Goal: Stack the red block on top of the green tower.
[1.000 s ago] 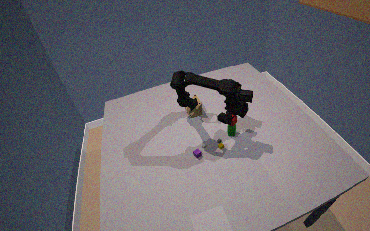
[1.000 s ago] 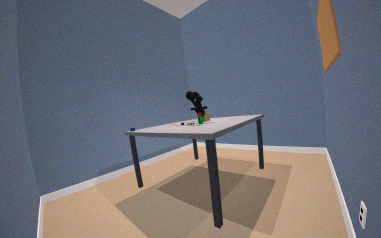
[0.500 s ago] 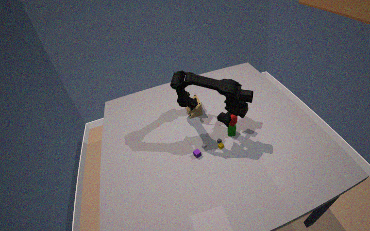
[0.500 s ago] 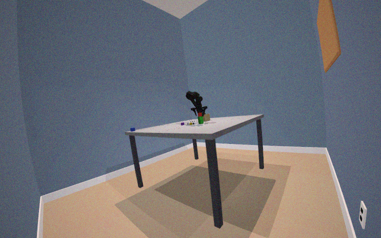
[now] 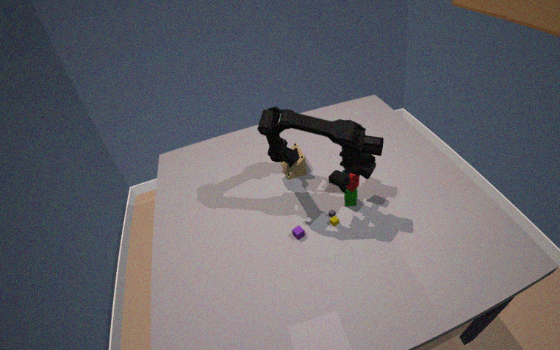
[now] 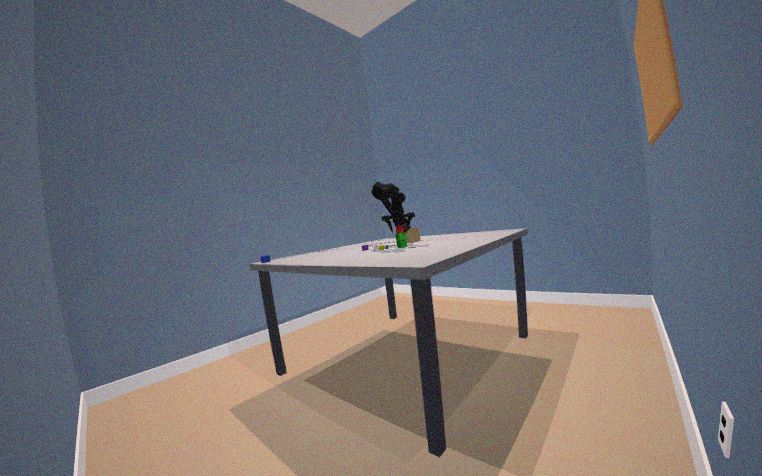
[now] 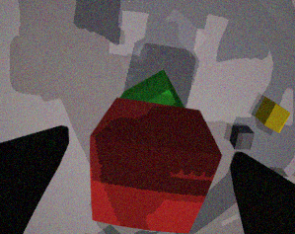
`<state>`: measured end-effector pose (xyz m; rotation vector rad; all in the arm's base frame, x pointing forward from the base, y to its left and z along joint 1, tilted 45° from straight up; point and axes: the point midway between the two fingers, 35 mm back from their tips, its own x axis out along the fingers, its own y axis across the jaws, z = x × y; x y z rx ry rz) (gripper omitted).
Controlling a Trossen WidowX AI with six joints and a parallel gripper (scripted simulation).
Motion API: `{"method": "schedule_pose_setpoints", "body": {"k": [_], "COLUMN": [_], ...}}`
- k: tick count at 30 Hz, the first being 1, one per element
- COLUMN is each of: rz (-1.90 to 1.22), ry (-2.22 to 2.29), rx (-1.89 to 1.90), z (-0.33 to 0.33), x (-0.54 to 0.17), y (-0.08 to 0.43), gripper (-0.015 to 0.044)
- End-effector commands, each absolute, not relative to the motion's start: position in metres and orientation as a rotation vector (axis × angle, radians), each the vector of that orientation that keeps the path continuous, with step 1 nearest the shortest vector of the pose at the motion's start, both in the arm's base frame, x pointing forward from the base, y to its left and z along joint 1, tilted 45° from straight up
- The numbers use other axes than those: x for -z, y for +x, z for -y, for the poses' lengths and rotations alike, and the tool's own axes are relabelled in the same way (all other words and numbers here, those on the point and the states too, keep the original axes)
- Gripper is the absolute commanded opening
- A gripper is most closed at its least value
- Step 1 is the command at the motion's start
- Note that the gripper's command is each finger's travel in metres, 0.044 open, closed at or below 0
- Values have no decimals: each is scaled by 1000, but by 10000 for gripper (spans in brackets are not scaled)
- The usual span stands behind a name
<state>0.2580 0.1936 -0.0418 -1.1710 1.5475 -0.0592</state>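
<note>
The red block sits on top of the green tower, which stands upright on the table. In the wrist view the red block hides most of the tower, and only a green corner shows beyond it. My gripper is open around the red block. In the wrist view its fingertips stand on both sides of the block, with a gap on each side. The contact between red and green is not seen closely.
A yellow cube and a small dark grey cube lie near the tower. A purple cube lies farther off. A blue block is near a table corner. A tan block stands by the arm's base.
</note>
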Motion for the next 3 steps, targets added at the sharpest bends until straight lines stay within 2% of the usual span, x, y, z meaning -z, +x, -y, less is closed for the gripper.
{"method": "schedule_pose_setpoints", "body": {"k": [1,3], "rz": [-1548,-1548], "ry": [-1171,-1171], "rx": [59,59], "z": [-194,-194], "x": [42,42], "y": [258,258], "gripper": [440,440]}}
